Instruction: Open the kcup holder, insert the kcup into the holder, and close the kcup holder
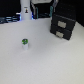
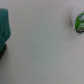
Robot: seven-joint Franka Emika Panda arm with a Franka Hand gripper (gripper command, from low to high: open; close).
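We see the small whitish translucent kcup (image 1: 25, 45) (image 2: 78, 21) standing upright on the white table (image 1: 45, 60), green top up, well apart from our gripper; we cannot tell its jaw state.

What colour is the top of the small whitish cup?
Green; the small whitish translucent cup shows it best in the exterior view.

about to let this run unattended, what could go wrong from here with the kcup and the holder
1. The kcup stands alone on the white table, small and light-looking; a slightly off approach could tip it.
2. The kcup holder looks shut, with no tray out, so it likely needs opening first.
3. The fingers are not fully visible, so alignment can't be checked.
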